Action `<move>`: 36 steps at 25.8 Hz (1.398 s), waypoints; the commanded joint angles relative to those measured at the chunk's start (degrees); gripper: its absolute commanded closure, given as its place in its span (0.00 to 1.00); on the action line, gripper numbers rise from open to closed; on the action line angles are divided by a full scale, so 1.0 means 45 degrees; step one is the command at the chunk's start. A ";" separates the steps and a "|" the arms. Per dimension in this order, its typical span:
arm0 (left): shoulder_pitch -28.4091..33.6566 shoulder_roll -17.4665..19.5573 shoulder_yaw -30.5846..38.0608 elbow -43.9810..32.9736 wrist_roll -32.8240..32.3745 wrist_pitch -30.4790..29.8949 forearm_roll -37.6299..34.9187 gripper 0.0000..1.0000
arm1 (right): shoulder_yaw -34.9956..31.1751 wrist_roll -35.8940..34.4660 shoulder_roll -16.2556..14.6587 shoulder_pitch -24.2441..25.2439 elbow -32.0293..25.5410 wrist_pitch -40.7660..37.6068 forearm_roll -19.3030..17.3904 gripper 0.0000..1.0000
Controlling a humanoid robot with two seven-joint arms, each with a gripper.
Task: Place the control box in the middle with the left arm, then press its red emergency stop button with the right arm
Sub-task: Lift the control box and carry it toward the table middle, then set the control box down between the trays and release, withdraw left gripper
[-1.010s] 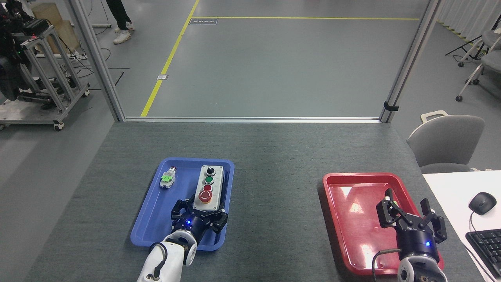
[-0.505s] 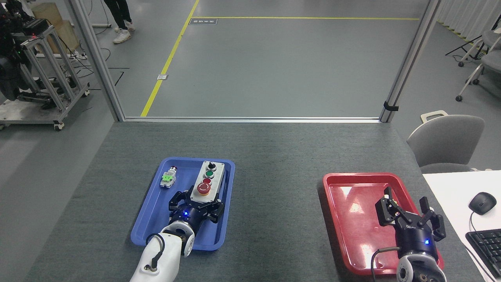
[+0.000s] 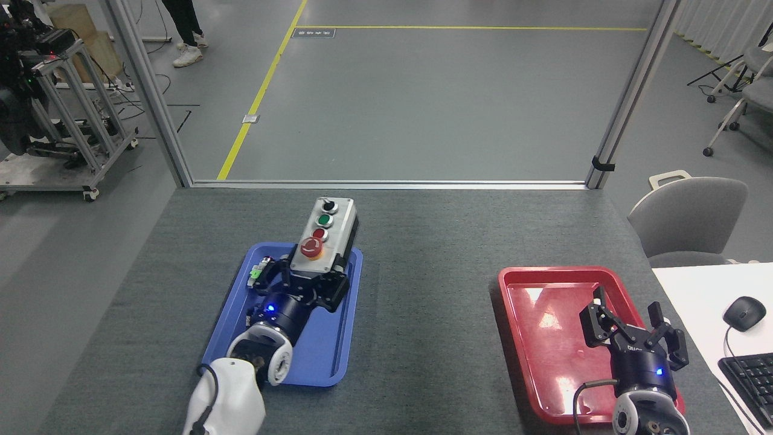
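Lifted since the earlier frame: control box (image 3: 323, 237) now hangs above the blue tray (image 3: 338, 338), near end clamped between the left gripper (image 3: 309, 284) jaws, red emergency stop button (image 3: 311, 247) just beyond them. Rigid, probably hefty; the end grip leaves it cantilevered, so tilt is likely. Right gripper (image 3: 634, 332) jaws spread, empty, over the red tray (image 3: 531, 338).

Item count, table scene
There were two trays, blue (image 3: 338, 362) and red (image 3: 543, 338); one control box (image 3: 323, 235) carrying four controls; one push-button part (image 3: 258, 273); two grippers, left (image 3: 308, 284) and right (image 3: 633, 329).
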 commanded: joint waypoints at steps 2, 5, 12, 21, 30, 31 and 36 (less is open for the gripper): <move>0.0353 -0.1147 -0.1973 0.0215 -0.0437 0.1164 -0.0085 1.00 | 0.0002 -0.0023 0.0029 -0.0024 0.0020 0.0041 0.0000 0.00; 0.0255 -0.1909 -0.3047 0.1231 -0.0593 0.1965 -0.0085 1.00 | 0.0002 -0.0042 0.0048 -0.0024 0.0020 0.0041 0.0000 0.00; 0.0177 -0.2163 -0.4786 0.3106 -0.0437 0.3078 -0.0261 1.00 | 0.0002 -0.0042 0.0126 -0.0044 0.0000 0.0099 0.0020 0.00; 0.0216 -0.2144 -0.4786 0.3360 -0.0476 0.3235 -0.0222 0.00 | 0.0002 -0.0042 0.0224 -0.0083 0.0000 0.0119 0.0039 0.00; 0.2521 -0.0073 -0.4630 -0.1483 -0.0476 0.2063 -0.0007 0.00 | 0.0021 -0.0081 0.0224 -0.0063 0.0020 0.0002 0.0117 0.00; 0.2970 0.0434 -0.4590 -0.2265 -0.0476 0.2004 -0.0007 0.00 | 0.0041 -0.0081 0.0204 -0.0063 0.0020 -0.0037 0.0137 0.00; 0.5001 0.2153 -0.2462 -0.5018 -0.0417 0.1048 0.0051 0.00 | 0.0158 -0.0179 0.0068 -0.0259 0.0020 -0.0388 0.0196 0.11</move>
